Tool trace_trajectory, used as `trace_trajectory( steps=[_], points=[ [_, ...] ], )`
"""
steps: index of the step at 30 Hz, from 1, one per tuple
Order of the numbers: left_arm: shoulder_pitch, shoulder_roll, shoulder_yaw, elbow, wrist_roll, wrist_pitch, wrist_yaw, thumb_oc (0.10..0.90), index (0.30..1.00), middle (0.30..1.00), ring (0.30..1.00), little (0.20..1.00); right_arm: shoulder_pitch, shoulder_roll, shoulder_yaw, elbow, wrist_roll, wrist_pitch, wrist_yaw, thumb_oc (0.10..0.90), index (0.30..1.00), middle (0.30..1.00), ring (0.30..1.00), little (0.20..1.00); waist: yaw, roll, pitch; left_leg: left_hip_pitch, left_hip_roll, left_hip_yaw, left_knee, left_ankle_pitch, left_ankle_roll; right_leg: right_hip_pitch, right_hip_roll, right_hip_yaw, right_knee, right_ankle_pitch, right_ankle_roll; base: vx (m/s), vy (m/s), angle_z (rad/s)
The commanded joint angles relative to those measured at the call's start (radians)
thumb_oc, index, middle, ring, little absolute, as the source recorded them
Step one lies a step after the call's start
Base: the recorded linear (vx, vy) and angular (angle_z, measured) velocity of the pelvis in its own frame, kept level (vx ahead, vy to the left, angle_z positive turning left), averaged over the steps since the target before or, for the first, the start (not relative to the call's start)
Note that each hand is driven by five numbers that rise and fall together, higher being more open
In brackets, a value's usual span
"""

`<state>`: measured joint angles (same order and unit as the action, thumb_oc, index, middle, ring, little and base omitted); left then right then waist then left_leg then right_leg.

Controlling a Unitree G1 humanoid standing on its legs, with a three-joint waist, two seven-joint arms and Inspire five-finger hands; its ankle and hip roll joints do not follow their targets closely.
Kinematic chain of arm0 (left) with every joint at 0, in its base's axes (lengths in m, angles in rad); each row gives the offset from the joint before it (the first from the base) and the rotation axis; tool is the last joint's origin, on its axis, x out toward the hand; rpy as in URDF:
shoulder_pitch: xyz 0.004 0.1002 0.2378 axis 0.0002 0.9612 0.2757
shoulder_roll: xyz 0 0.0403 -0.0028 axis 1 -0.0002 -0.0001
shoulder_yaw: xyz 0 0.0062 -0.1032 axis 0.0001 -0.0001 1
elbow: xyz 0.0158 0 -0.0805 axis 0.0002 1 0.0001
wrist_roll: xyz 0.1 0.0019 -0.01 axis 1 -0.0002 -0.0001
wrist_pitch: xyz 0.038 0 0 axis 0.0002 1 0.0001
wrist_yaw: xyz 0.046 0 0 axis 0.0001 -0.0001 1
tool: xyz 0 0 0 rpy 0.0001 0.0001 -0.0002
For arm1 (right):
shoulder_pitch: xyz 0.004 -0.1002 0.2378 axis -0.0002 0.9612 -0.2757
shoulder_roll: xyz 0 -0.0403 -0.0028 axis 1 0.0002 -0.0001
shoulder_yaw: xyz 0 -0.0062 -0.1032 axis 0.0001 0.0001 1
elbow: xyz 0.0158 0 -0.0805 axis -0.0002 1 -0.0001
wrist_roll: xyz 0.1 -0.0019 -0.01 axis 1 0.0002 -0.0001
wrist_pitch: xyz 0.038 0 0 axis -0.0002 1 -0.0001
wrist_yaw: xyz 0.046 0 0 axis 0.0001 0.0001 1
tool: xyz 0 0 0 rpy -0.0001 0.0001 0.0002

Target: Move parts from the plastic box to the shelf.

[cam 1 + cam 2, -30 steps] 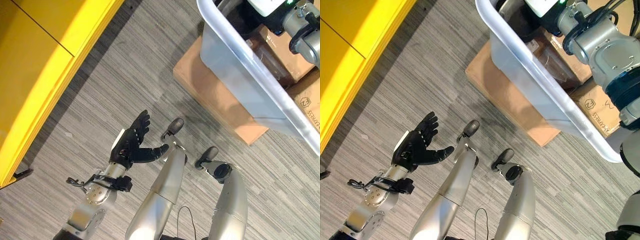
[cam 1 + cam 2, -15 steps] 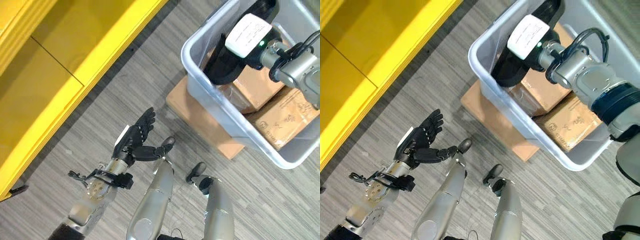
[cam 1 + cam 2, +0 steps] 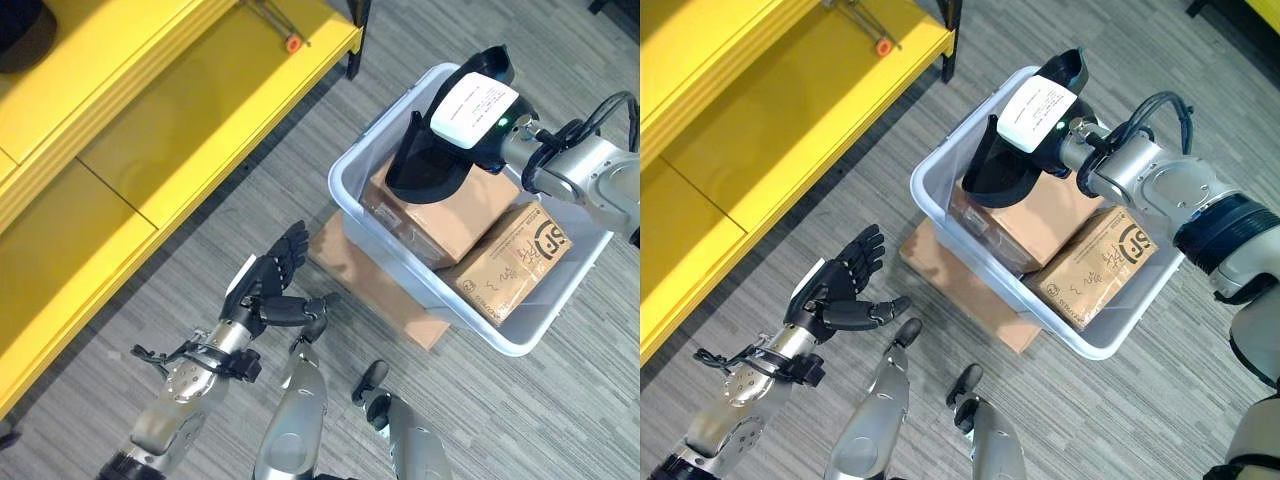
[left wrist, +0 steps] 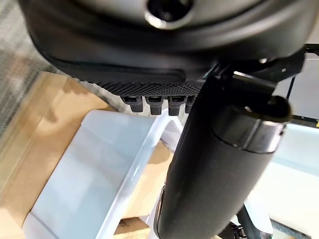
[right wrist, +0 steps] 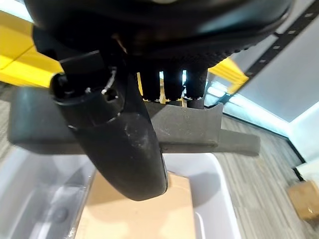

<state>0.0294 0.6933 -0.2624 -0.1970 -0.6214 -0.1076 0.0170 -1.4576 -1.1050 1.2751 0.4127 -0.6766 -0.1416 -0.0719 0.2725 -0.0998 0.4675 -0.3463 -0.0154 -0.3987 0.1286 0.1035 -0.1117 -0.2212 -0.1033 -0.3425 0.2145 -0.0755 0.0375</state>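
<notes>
A pale plastic box [image 3: 352,215] stands at the right with two cardboard cartons [image 3: 505,262] inside. My right hand [image 3: 478,108] is over the box's far end, shut on a dark curved part [image 3: 425,170]. In the right wrist view that dark part [image 5: 199,127] lies between the fingers and the thumb. My left hand [image 3: 265,290] hovers open above the floor, to the left of the box, holding nothing. The yellow shelf [image 3: 150,120] runs along the upper left.
A closed cardboard carton [image 3: 370,290] lies under the box. On the shelf's far end rests a small orange-tipped item [image 3: 291,43], and a dark object [image 3: 20,25] sits at its top left. Grey striped carpet [image 3: 210,245] separates shelf and box.
The camera has swung, so the whole box and more of the shelf now show. My right hand still holds the dark part over the box. The left hand stays open.
</notes>
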Motion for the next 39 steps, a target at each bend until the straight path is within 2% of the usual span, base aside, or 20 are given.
trace_trajectory(
  steps=[1, 6, 7, 9, 11, 13, 16, 18, 19, 20, 21, 30, 39],
  points=[
    [0.058, 0.010, 0.037, -0.059, 0.046, -0.081, -0.024, 0.900, 1.000, 1.000, 1.000, 1.000, 0.046, 0.001, -0.089, -0.012, 0.066, 0.033, -0.047, 0.400, 0.300, 0.300, 0.300, 0.300, -0.039, -0.067, -0.188, 0.030, -0.016, 0.105, -0.021, -0.071, 0.070, 0.072, 0.027, -0.014, -0.149, -0.020, 0.041, 0.04, 0.044, -0.15],
    [0.087, 0.029, 0.109, -0.079, 0.159, -0.096, 0.010, 0.900, 1.000, 1.000, 1.000, 1.000, 0.144, -0.015, -0.177, -0.080, 0.116, 0.017, -0.029, 0.400, 0.300, 0.300, 0.300, 0.300, -0.057, -0.083, -0.254, 0.111, 0.001, 0.143, -0.070, -0.075, 0.078, 0.132, 0.038, 0.025, -0.221, 0.028, 0.060, 0.05, 0.046, -0.28],
    [0.089, 0.036, 0.142, -0.101, 0.218, -0.119, 0.033, 0.900, 1.000, 1.000, 1.000, 1.000, 0.162, -0.029, -0.204, -0.124, 0.144, -0.005, -0.023, 0.400, 0.300, 0.300, 0.300, 0.300, -0.072, -0.084, -0.286, 0.142, 0.010, 0.159, -0.094, -0.076, 0.078, 0.149, 0.039, 0.040, -0.242, 0.041, 0.071, 0.09, 0.074, -0.25],
    [0.092, 0.018, 0.149, -0.094, 0.222, -0.118, 0.040, 0.900, 1.000, 1.000, 1.000, 1.000, 0.178, -0.039, -0.218, -0.169, 0.161, -0.016, -0.013, 0.400, 0.300, 0.300, 0.300, 0.300, -0.078, -0.087, -0.305, 0.166, 0.016, 0.174, -0.117, -0.073, 0.079, 0.161, 0.043, 0.054, -0.257, 0.052, 0.074, 0.06, 0.048, -0.19],
    [0.087, -0.007, 0.176, -0.080, 0.254, -0.126, 0.066, 0.900, 1.000, 1.000, 1.000, 1.000, 0.219, -0.047, -0.264, -0.199, 0.200, -0.023, -0.009, 0.400, 0.300, 0.300, 0.300, 0.300, -0.097, -0.079, -0.342, 0.208, 0.020, 0.200, -0.136, -0.079, 0.084, 0.182, 0.044, 0.084, -0.269, 0.062, 0.080, 0.05, 0.064, -0.38],
    [0.087, -0.008, 0.185, -0.080, 0.272, -0.132, 0.076, 0.900, 1.000, 1.000, 1.000, 1.000, 0.237, -0.048, -0.286, -0.211, 0.210, -0.025, -0.010, 0.400, 0.300, 0.300, 0.300, 0.300, -0.100, -0.079, -0.354, 0.223, 0.024, 0.213, -0.140, -0.083, 0.084, 0.191, 0.043, 0.094, -0.270, 0.064, 0.081, 0.06, 0.056, -0.41],
    [0.065, 0.017, 0.236, -0.084, 0.432, -0.155, 0.148, 0.900, 1.000, 1.000, 1.000, 1.000, 0.316, -0.037, -0.381, -0.242, 0.261, -0.037, -0.016, 0.400, 0.300, 0.300, 0.300, 0.300, -0.129, -0.063, -0.398, 0.271, 0.029, 0.247, -0.140, -0.103, 0.088, 0.219, 0.037, 0.126, -0.262, 0.060, 0.083, 0.08, 0.065, -0.30],
    [0.052, 0.031, 0.244, -0.087, 0.484, -0.166, 0.179, 0.900, 1.000, 1.000, 1.000, 1.000, 0.352, -0.033, -0.423, -0.252, 0.290, -0.044, -0.017, 0.400, 0.300, 0.300, 0.300, 0.300, -0.141, -0.061, -0.418, 0.296, 0.032, 0.265, -0.143, -0.114, 0.089, 0.233, 0.035, 0.143, -0.263, 0.056, 0.085, 0.06, 0.063, -0.33],
    [0.039, 0.042, 0.264, -0.088, 0.555, -0.170, 0.220, 0.900, 1.000, 1.000, 1.000, 1.000, 0.383, -0.038, -0.461, -0.271, 0.327, -0.054, -0.024, 0.400, 0.300, 0.300, 0.300, 0.300, -0.160, -0.050, -0.439, 0.315, 0.035, 0.280, -0.145, -0.122, 0.091, 0.243, 0.033, 0.161, -0.263, 0.055, 0.086, 0.08, 0.065, -0.42],
    [0.037, 0.050, 0.266, -0.091, 0.588, -0.170, 0.238, 0.900, 1.000, 1.000, 1.000, 1.000, 0.423, -0.031, -0.498, -0.279, 0.341, -0.058, -0.025, 0.400, 0.300, 0.300, 0.300, 0.300, -0.159, -0.051, -0.446, 0.328, 0.037, 0.290, -0.147, -0.128, 0.093, 0.251, 0.032, 0.171, -0.264, 0.055, 0.086, 0.07, 0.085, -0.33],
    [0.022, 0.063, 0.277, -0.086, 0.646, -0.167, 0.273, 0.900, 1.000, 1.000, 1.000, 1.000, 0.442, -0.023, -0.525, -0.280, 0.368, -0.061, -0.032, 0.400, 0.300, 0.300, 0.300, 0.300, -0.175, -0.039, -0.458, 0.340, 0.035, 0.302, -0.145, -0.136, 0.096, 0.254, 0.030, 0.185, -0.263, 0.056, 0.087, 0.03, 0.050, -0.34],
    [-0.036, 0.139, 0.263, -0.108, 0.849, -0.165, 0.367, 0.900, 1.000, 1.000, 1.000, 1.000, 0.535, 0.006, -0.618, -0.274, 0.402, -0.073, -0.063, 0.400, 0.300, 0.300, 0.300, 0.300, -0.206, -0.018, -0.492, 0.374, 0.037, 0.339, -0.159, -0.148, 0.103, 0.261, 0.021, 0.223, -0.263, 0.059, 0.095, 0.00, 0.043, -0.19],
    [-0.040, 0.149, 0.258, -0.135, 0.936, -0.162, 0.398, 0.900, 1.000, 1.000, 1.000, 1.000, 0.569, 0.022, -0.649, -0.246, 0.394, -0.074, -0.090, 0.400, 0.300, 0.300, 0.300, 0.300, -0.215, -0.019, -0.501, 0.387, 0.036, 0.353, -0.159, -0.156, 0.108, 0.267, 0.017, 0.234, -0.263, 0.059, 0.097, -0.01, 0.018, -0.04]
  ],
)
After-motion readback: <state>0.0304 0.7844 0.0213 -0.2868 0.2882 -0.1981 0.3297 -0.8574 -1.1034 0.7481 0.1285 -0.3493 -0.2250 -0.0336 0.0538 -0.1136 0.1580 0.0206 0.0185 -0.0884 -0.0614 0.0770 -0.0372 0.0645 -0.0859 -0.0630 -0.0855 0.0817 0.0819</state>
